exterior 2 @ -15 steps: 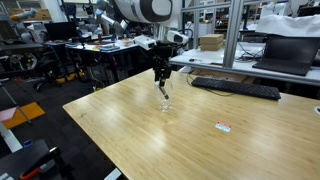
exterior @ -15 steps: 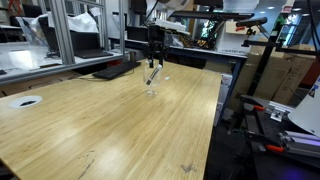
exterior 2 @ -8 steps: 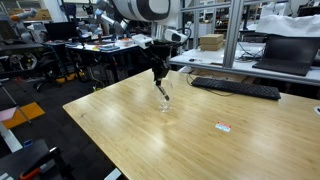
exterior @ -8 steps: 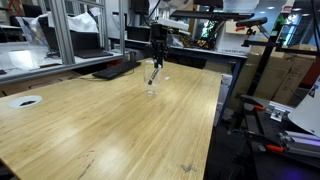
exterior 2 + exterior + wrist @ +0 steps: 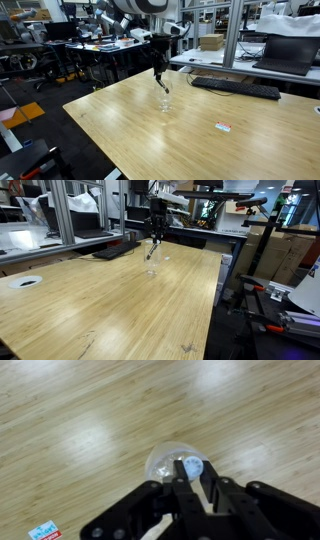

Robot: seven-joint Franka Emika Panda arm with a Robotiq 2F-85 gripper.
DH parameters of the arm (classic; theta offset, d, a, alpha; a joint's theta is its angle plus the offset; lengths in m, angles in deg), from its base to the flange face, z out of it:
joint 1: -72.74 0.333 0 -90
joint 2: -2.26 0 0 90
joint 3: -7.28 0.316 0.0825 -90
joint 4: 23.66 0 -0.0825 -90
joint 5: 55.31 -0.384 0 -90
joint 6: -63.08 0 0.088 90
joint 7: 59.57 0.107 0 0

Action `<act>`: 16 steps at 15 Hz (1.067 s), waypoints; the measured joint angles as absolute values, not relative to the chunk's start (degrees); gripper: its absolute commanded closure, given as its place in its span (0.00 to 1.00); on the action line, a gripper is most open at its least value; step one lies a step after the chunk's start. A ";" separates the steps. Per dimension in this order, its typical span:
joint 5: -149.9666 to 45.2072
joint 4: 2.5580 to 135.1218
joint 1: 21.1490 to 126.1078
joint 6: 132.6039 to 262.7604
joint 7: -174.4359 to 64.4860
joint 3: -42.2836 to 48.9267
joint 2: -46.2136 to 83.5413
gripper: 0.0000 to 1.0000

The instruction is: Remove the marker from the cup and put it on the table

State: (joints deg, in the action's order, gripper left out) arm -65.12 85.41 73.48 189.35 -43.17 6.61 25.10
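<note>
Arm count: one Franka arm, reaching down over the far part of the table in both exterior views.
Gripper (image 5: 196,480): one, pointing straight down, also seen in an exterior view (image 5: 155,236).
Fingers (image 5: 181,492): two, drawn in against the marker and clamping its upper part.
Marker (image 5: 163,84): one, dark, hanging tilted below the gripper; it also shows in an exterior view (image 5: 151,251). In the wrist view only its pale blue end (image 5: 192,465) shows, between the fingers.
Marker position: directly over the cup. Its lower end sits inside the rim.
Cup (image 5: 168,460): one, clear, standing upright on the table right beneath the gripper; faint in both exterior views (image 5: 152,270) (image 5: 165,103).
Table (image 5: 110,310): one, light wood planks.
Small card (image 5: 223,126): one, white with red, lying flat well apart from the cup; at the frame corner in the wrist view (image 5: 42,532).
White discs (image 5: 25,281): two, near the table's edge.
Keyboard (image 5: 235,88): one, black, behind the cup.
</note>
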 measured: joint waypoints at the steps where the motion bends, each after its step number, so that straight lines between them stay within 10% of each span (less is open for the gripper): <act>1: -65.11 85.54 73.48 189.23 -43.41 6.60 23.97 0.95; 10: -56.57 92.53 71.52 183.81 -45.11 2.24 8.91 0.95; 16: -40.48 104.17 71.78 207.16 -38.54 1.12 13.87 0.95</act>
State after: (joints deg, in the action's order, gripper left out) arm -40.48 104.17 71.78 207.16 -38.54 1.12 13.87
